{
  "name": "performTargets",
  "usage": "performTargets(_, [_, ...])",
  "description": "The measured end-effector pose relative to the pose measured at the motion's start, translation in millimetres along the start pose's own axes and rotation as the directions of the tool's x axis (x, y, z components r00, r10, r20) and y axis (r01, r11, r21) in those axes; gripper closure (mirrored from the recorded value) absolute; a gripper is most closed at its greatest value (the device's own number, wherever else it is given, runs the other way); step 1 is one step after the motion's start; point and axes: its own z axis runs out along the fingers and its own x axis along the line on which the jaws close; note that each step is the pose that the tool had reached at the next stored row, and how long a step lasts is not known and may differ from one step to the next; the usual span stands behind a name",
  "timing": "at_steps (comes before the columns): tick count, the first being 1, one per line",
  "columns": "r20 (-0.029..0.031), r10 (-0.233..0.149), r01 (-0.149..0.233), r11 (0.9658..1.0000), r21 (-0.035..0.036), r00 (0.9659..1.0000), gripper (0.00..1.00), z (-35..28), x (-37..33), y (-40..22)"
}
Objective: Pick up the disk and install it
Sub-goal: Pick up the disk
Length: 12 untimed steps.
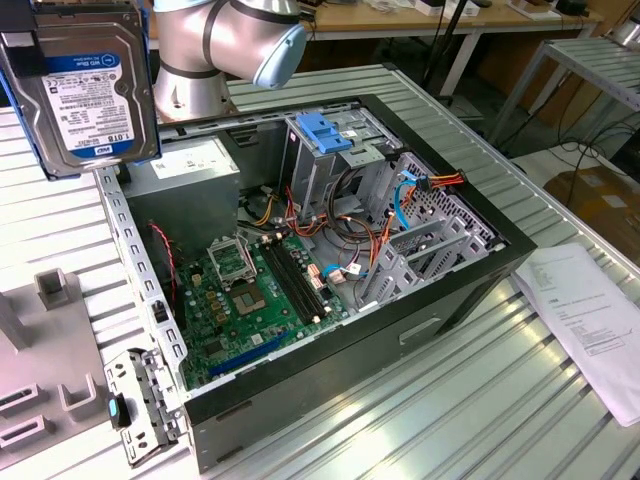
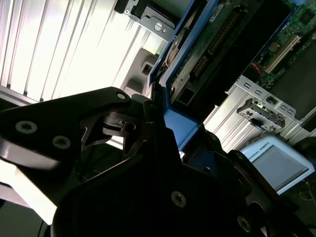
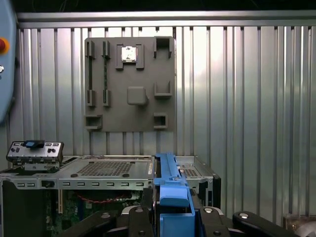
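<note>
In the exterior view the disk (image 1: pixel 85 90) hangs high in the air at the exterior view's left, with its label side towards the camera. It is clear of the counter (image 1: pixel 450 420) and well apart from the open computer case (image 1: pixel 300 390). Inside the case the drive cage (image 1: pixel 325 150) stands upright with its blue handle, near the grey power-supply box (image 1: pixel 185 170). The picking up is therefore done, and I judge that the step in hand is the carrying to the case.

In the second wrist view the gripper (image 2: pixel 177 133) is closed on the disk (image 2: pixel 207 54). The black fingers (image 2: pixel 143 123) press its two flat faces, one on each side.

In the first wrist view the disk's (image 3: pixel 170 182) blue rail stands between the fingers, over the case. A grey fixture plate (image 3: pixel 131 84) lies on the counter beyond.

The install calls, I think, for lining the rails up with the cage's slot and keeping clear of the cables (image 1: pixel 380 215).
</note>
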Motion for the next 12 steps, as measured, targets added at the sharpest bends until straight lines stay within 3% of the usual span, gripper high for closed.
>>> performTargets(12, [-0.0001,0.000,0.000,1.0000,-0.0001,1.0000,0.63,0.1,-0.1,-8.9])
